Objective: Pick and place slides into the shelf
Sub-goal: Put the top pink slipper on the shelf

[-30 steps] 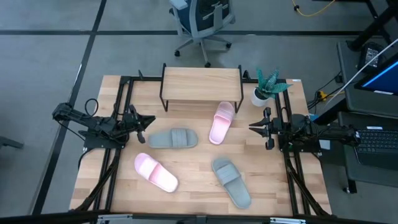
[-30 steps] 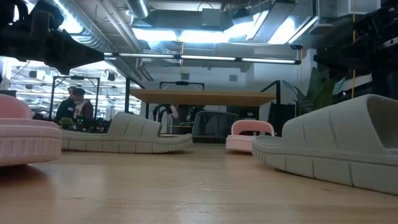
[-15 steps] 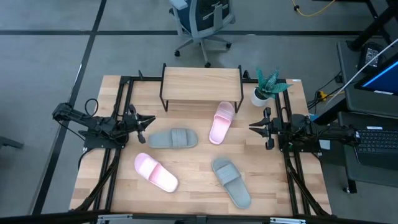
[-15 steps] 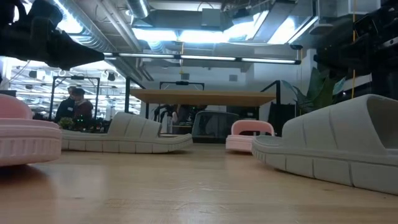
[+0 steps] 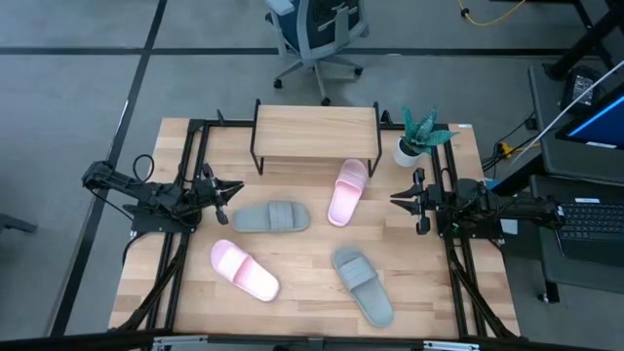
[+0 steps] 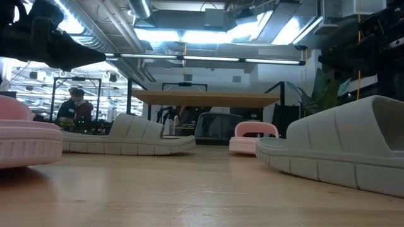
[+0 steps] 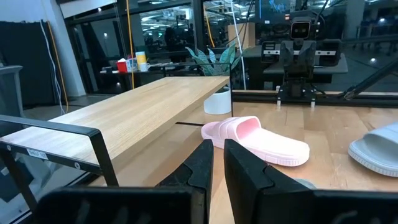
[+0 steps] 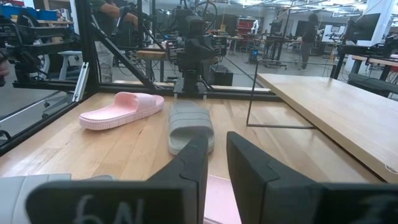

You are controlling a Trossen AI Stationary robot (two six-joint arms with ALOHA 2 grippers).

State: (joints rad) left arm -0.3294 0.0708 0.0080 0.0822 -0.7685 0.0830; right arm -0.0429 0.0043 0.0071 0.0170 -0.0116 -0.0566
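The shelf (image 5: 315, 132), a light board on thin black legs, stands at the table's far middle. One pink slide (image 5: 346, 192) lies sole down in front of the shelf's right front leg, and a grey-green slide (image 5: 271, 216) lies to its left. A second pink slide (image 5: 245, 270) and a second grey-green slide (image 5: 363, 286) lie nearer the front edge. My left gripper (image 5: 237, 187) hovers level at the table's left, fingers nearly together on nothing (image 7: 218, 163). My right gripper (image 5: 394, 199) hovers level at the right, part open, holding nothing (image 8: 217, 162).
A potted plant (image 5: 419, 136) in a white pot stands at the far right corner beside the shelf. Black frame rails (image 5: 190, 166) run along both table sides. An office chair (image 5: 317, 34) stands beyond the far edge. A person (image 6: 76, 107) shows in the room behind.
My left gripper has stayed in place. The slides and my right gripper have kept still.
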